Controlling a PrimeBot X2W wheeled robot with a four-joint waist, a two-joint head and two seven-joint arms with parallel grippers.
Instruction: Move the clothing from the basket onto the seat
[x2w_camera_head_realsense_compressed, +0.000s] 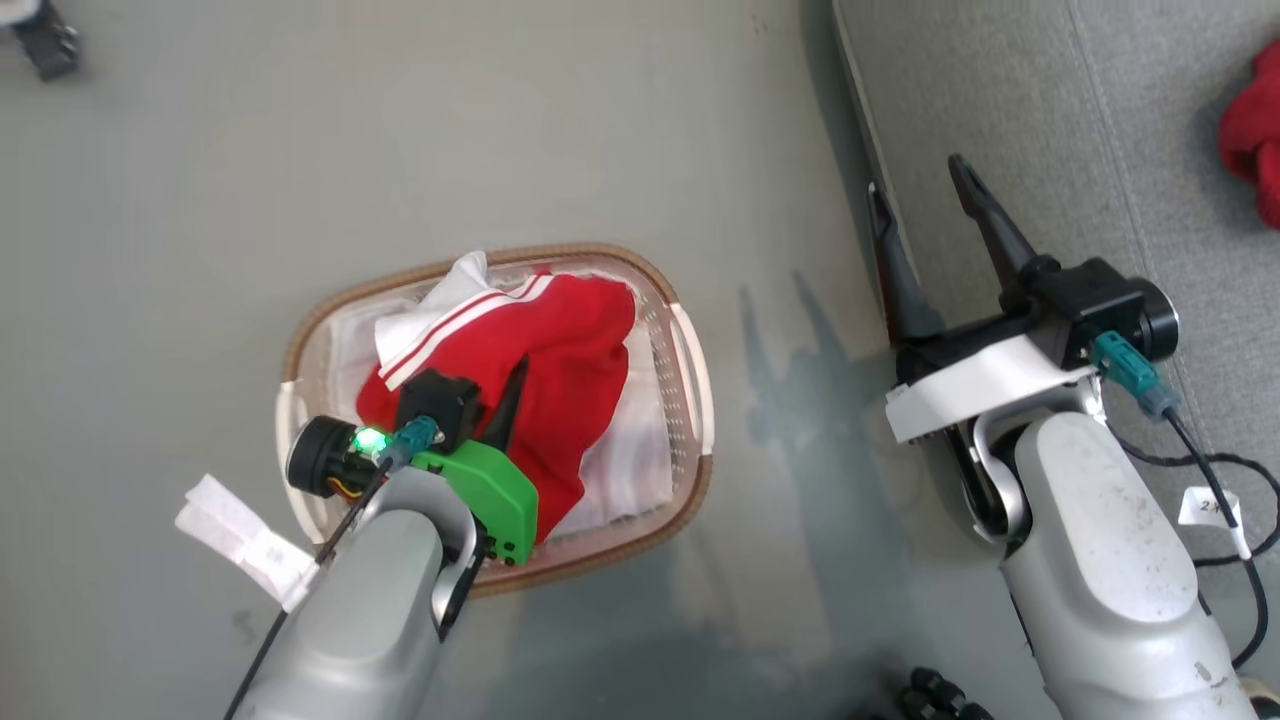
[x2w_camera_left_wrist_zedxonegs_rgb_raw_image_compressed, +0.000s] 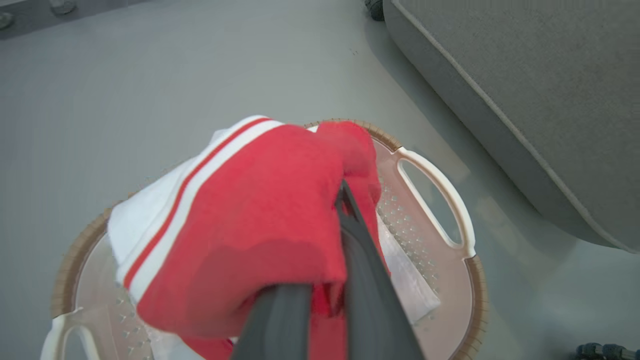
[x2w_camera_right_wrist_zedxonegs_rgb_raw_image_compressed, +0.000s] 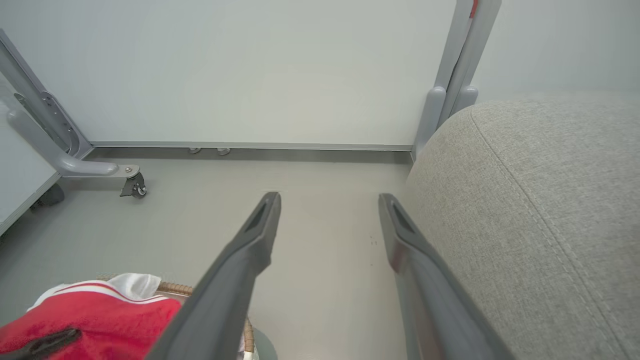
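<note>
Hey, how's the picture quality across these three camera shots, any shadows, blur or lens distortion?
Head view: the right gripper casts a faint shadow on the floor, and a green lamp glows on the left arm. Left wrist view: the dark fingers blur near the bottom edge; the red garment looks soft. Right wrist view: frame legs splay outward, likely lens distortion; the seat weave is sharp.
</note>
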